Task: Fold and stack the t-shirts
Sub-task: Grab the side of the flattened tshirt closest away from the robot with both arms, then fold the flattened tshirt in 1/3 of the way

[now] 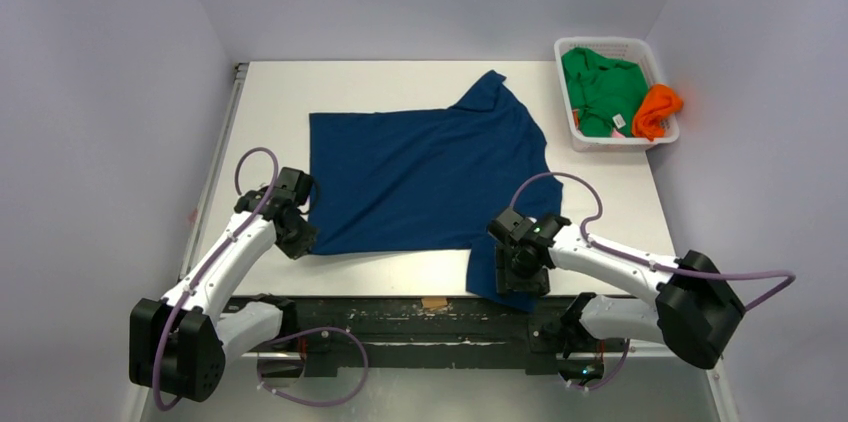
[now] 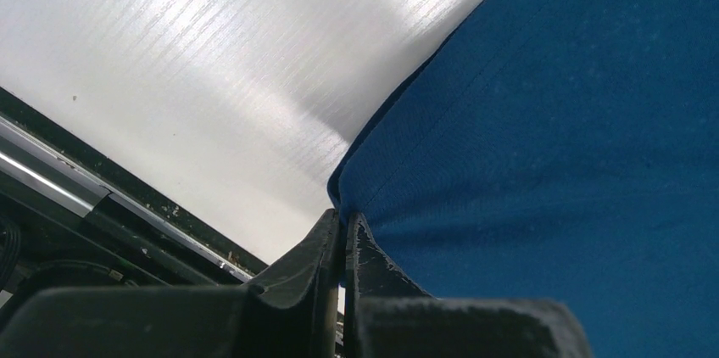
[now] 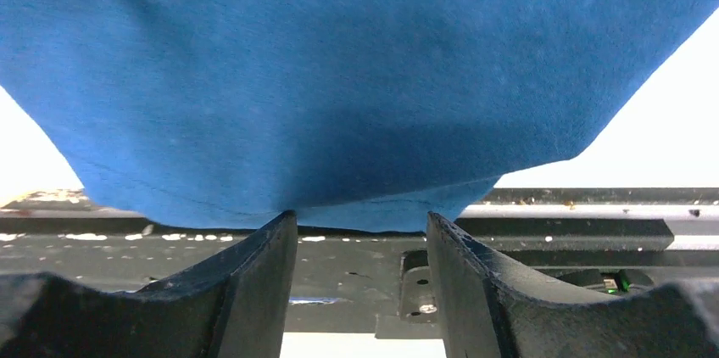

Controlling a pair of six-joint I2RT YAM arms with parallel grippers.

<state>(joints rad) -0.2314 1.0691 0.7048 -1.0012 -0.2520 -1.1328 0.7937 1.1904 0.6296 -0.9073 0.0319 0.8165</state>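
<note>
The dark blue t-shirt (image 1: 425,177) lies spread on the white table, plain side up, one sleeve at the back and one at the near edge. My left gripper (image 1: 300,237) is shut on its near left corner; the left wrist view shows the fingers pinching the blue hem (image 2: 352,205). My right gripper (image 1: 520,277) is open, right at the near sleeve's hem (image 3: 356,209), which hangs over the table's near edge between the fingertips. The green t-shirt (image 1: 600,90) and the orange t-shirt (image 1: 657,110) lie crumpled in the basket.
A white lattice basket (image 1: 590,142) stands at the table's back right corner. A black rail (image 1: 430,317) runs along the near edge by the arm bases. White walls close in the table on three sides.
</note>
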